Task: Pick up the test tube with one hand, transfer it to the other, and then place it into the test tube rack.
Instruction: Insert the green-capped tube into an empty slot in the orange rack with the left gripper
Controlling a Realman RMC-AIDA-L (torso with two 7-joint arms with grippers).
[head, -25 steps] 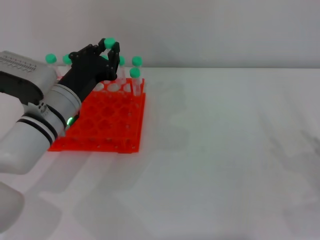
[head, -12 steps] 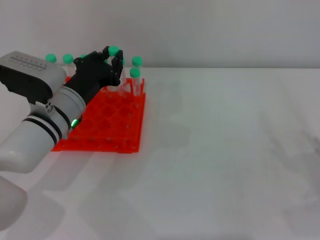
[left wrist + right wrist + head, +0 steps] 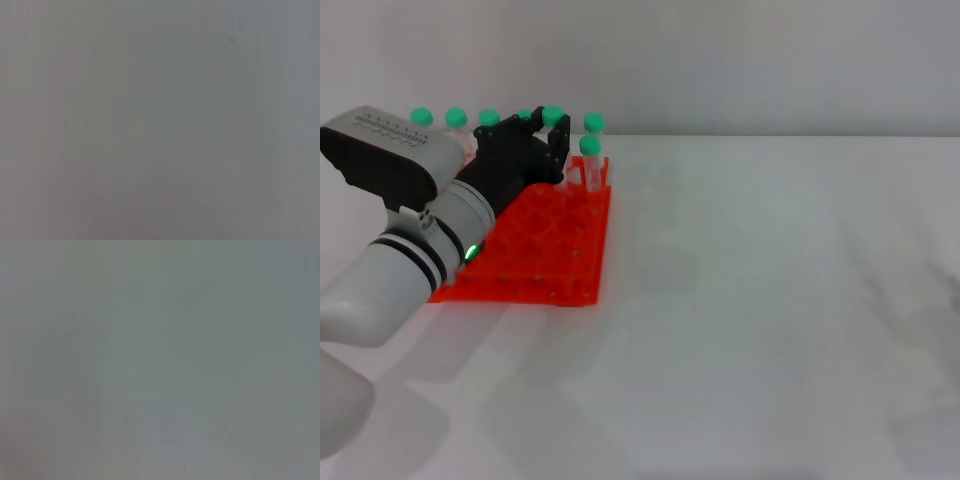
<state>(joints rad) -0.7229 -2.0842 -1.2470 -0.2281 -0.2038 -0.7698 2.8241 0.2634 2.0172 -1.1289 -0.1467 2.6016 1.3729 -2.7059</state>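
Observation:
In the head view my left gripper (image 3: 550,138) hovers over the far right part of the orange-red test tube rack (image 3: 550,265), which lies at the table's far left. It is shut on a test tube (image 3: 552,116); only the tube's green cap shows above the black fingers, and the clear body is hidden between them. The cap is level with the caps of the tubes standing in the rack. My right gripper is out of view. Both wrist views show only a blank grey field.
Several other green-capped tubes stand in the rack's back row (image 3: 455,118) and at its far right corner (image 3: 589,147). The white table (image 3: 770,300) stretches to the right of the rack. A pale wall runs behind it.
My left gripper has moved down and slightly right with the tube. The green cap has dropped from well above the other caps to their level.

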